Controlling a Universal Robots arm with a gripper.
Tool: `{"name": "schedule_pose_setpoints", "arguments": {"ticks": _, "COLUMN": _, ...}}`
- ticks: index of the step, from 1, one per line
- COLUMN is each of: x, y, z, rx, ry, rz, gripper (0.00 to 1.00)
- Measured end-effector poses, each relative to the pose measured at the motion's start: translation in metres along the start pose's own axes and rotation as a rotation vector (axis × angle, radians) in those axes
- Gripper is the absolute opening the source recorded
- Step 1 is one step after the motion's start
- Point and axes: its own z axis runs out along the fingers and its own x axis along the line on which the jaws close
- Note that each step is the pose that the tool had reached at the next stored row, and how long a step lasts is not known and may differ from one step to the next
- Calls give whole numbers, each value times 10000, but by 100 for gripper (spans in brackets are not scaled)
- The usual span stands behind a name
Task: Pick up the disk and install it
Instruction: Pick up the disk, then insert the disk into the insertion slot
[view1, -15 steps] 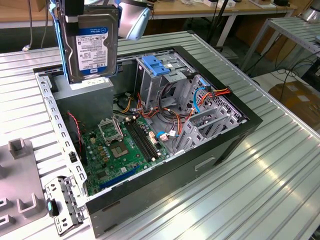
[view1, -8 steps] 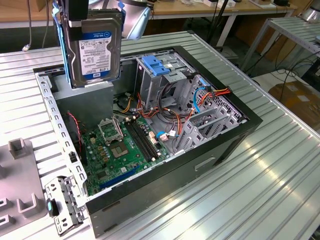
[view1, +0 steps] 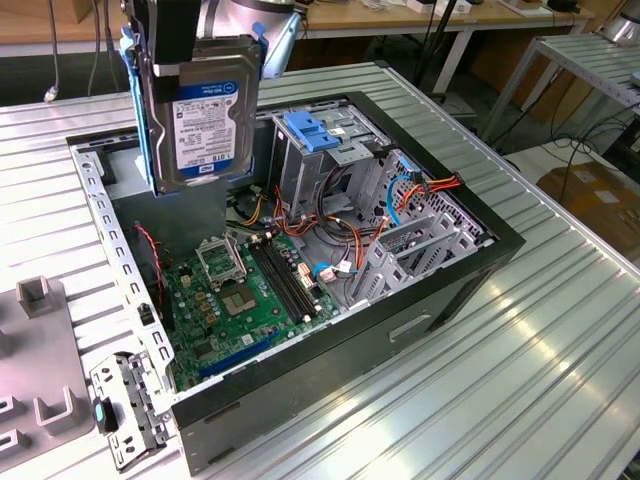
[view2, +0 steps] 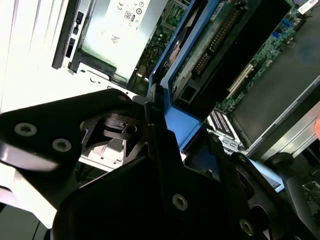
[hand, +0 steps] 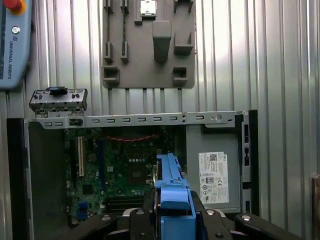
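The disk (view1: 200, 110), a grey metal drive with a blue-and-white label and blue rails along its sides, hangs upright over the open computer case (view1: 430, 290). My gripper (view1: 190, 55) is shut on its upper end, holding it above the case's rear corner at the exterior view's left. In the first wrist view a blue rail of the disk (hand: 170, 187) sticks out between the black fingers (hand: 135, 222), with the motherboard (hand: 125, 170) below it. The second wrist view looks along the disk (view2: 220, 45), showing its circuit-board side and a blue rail.
A silver drive cage with a ridged blue clip (view1: 312, 130) stands inside the case amid cables. A grey box with a white label (hand: 215, 175) fills one corner. Outside on the ribbed table lie a grey fixture plate (hand: 150, 45), a metal bracket (hand: 57, 100) and a pendant (hand: 15, 45).
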Motion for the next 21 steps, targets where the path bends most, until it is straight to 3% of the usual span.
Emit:
{"name": "schedule_pose_setpoints", "arguments": {"ticks": 7, "x": 4, "y": -143, "z": 25, "rx": 12, "ry": 50, "rz": 2, "gripper": 37}}
{"name": "schedule_pose_setpoints", "arguments": {"ticks": 15, "x": -7, "y": -375, "z": 52, "rx": 59, "ry": 146, "rz": 4, "gripper": 37}}
{"name": "schedule_pose_setpoints", "arguments": {"ticks": 16, "x": -7, "y": -403, "z": 55, "rx": 74, "ry": 170, "rz": 4, "gripper": 37}}
{"name": "schedule_pose_setpoints", "arguments": {"ticks": 17, "x": 15, "y": -447, "z": 68, "rx": 91, "ry": 265, "rz": 12, "gripper": 37}}
{"name": "schedule_pose_setpoints", "arguments": {"ticks": 21, "x": 38, "y": -454, "z": 71, "rx": 92, "ry": 270, "rz": 14, "gripper": 37}}
